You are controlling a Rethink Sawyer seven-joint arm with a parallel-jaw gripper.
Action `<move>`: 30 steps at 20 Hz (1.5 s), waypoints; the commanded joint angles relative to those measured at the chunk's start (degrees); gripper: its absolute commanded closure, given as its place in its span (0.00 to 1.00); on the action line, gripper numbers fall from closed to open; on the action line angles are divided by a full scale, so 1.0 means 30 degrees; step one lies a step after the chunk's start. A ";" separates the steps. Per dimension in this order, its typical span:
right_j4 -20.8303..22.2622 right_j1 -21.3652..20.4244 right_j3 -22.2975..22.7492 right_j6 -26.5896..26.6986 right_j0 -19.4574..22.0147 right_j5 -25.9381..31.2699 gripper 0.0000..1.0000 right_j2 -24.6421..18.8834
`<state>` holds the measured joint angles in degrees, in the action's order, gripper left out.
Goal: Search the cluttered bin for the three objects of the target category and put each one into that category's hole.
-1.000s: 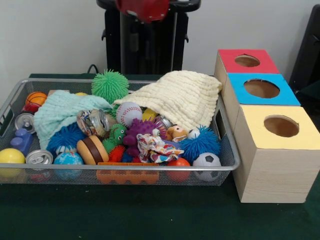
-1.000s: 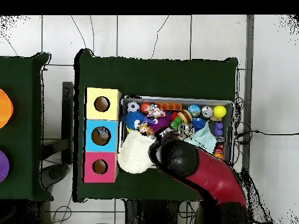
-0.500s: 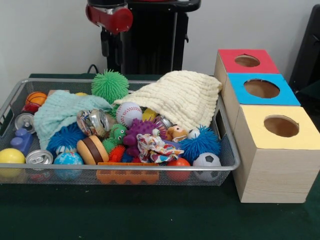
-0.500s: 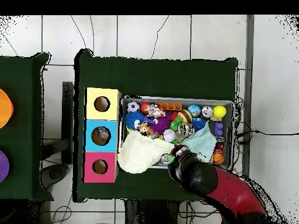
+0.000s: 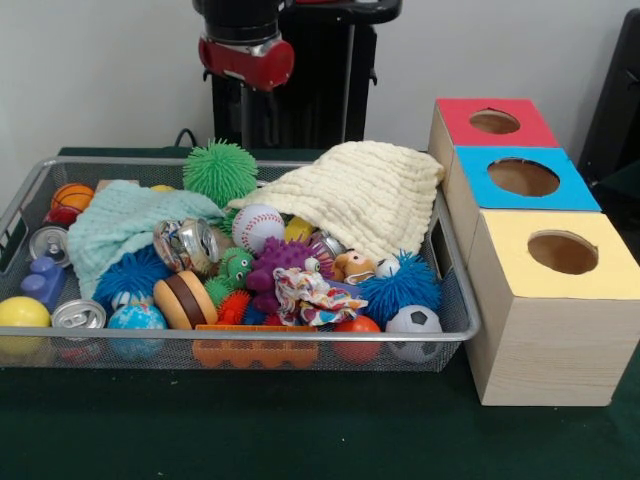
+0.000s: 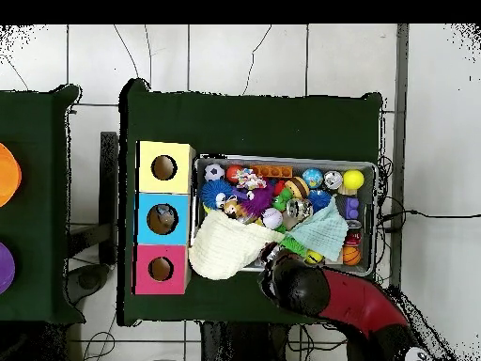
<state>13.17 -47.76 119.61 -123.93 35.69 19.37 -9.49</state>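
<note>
My red and black arm end (image 5: 245, 45) hangs above the back edge of the silver wire basket (image 5: 455, 300). I cannot tell if my gripper is open or closed. The basket is full of toys: a spiky green ball (image 5: 220, 171), a white baseball (image 5: 257, 227), a soccer ball (image 5: 414, 324), shiny cans (image 5: 78, 316), and a cream knitted cloth (image 5: 360, 195). Beside it stand three wooden boxes with holes: red (image 5: 494, 122), blue (image 5: 523, 177), yellow (image 5: 561, 253).

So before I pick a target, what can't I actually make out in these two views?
- Gripper: neither view shows its fingers; in the front view the arm's red end sits behind the bin.
- Whatever lies beneath the cream cloth and the mint cloth.
- Box holes' contents: too dark.
</note>
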 commanded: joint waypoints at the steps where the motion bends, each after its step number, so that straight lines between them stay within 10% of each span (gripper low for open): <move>1: 0.1705 0.1230 0.0237 0.0835 -0.0162 -0.1359 0.00 -0.2168; 30: 0.1324 0.5700 -0.2388 -0.1694 -0.4353 -0.5452 0.00 0.0869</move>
<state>15.90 -35.74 118.90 -123.93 23.26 7.87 -8.39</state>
